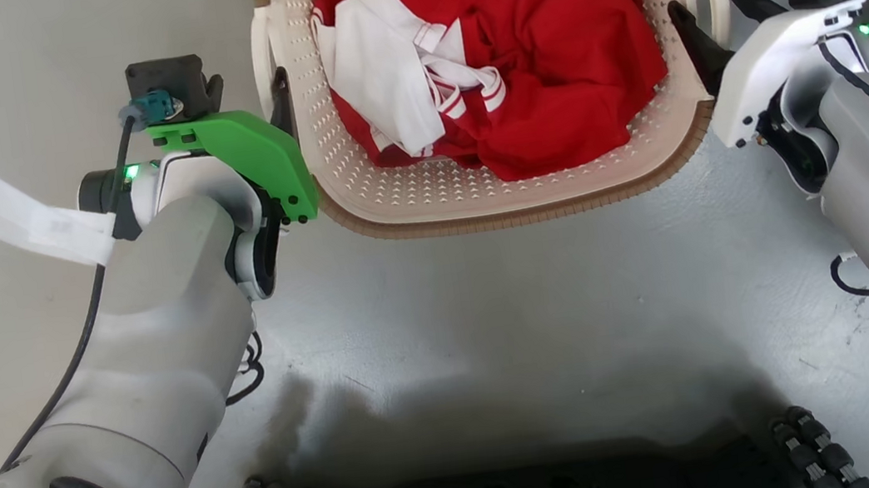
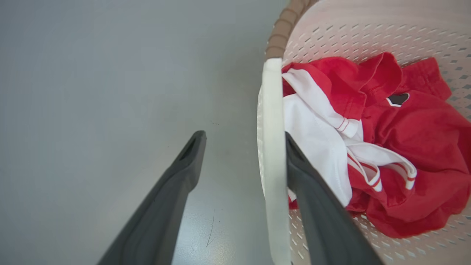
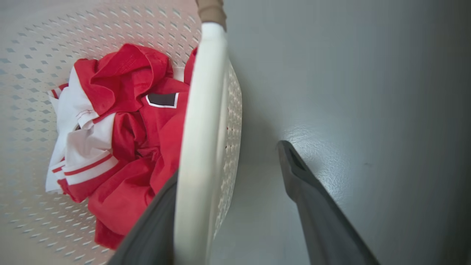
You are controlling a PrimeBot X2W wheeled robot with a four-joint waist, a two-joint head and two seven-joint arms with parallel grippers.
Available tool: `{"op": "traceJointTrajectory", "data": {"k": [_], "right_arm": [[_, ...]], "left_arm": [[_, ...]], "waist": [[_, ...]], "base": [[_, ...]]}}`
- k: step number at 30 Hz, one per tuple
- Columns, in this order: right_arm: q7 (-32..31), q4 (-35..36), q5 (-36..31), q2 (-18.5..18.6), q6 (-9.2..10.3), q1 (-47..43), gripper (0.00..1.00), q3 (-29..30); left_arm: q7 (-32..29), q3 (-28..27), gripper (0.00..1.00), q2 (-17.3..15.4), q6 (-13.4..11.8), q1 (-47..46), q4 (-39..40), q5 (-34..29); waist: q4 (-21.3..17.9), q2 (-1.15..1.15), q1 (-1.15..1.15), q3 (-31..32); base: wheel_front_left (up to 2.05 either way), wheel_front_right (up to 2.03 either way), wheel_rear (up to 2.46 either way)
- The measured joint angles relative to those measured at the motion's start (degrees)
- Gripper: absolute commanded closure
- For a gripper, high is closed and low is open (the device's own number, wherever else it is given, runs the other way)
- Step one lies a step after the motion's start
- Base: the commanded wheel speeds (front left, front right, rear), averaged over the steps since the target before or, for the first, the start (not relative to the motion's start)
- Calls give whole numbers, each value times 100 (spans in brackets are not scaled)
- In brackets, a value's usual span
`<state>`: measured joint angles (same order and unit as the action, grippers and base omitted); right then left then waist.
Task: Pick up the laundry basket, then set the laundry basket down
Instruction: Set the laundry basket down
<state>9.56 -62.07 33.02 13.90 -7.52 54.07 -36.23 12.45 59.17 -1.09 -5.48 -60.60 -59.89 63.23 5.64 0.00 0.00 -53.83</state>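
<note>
Cream-white perforated plastic laundry basket (image 1: 429,203), brown woven-look rim band, upper centre of head view, on grey floor (image 1: 494,312), holding red-and-white clothes (image 1: 544,53). Left gripper (image 2: 243,135) spread wide, straddling left white loop handle (image 2: 274,147). Right gripper (image 3: 228,162) spread wide, straddling right handle (image 3: 200,129).

Bare indoor room, lab or home unclear: glossy grey painted floor (image 1: 492,295), laundry basket (image 1: 427,186) of red-white clothes (image 1: 571,66).

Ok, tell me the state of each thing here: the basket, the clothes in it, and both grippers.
basket: upright, loaded, not yet gripped.
clothes: red and white, crumpled in a heap inside the basket.
left gripper: open, one finger on each side of the left handle.
right gripper: open, one finger on each side of the right handle.
</note>
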Motion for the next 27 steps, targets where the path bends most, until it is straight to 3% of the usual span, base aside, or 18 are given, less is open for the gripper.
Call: {"op": "traceJointTrajectory", "data": {"k": [16,27], "right_arm": [[235,-51,229,60,1,-357,0,-248],[304,-193,288,-116,1,-483,0,-294]], "left_arm": [[132,83,0,0,76,394,-144,163],[147,141,0,0,76,584,-366,164]], "waist": [[44,0,0,731],[32,0,0,1451]], "base": [[0,0,0],[0,0,0]]}}
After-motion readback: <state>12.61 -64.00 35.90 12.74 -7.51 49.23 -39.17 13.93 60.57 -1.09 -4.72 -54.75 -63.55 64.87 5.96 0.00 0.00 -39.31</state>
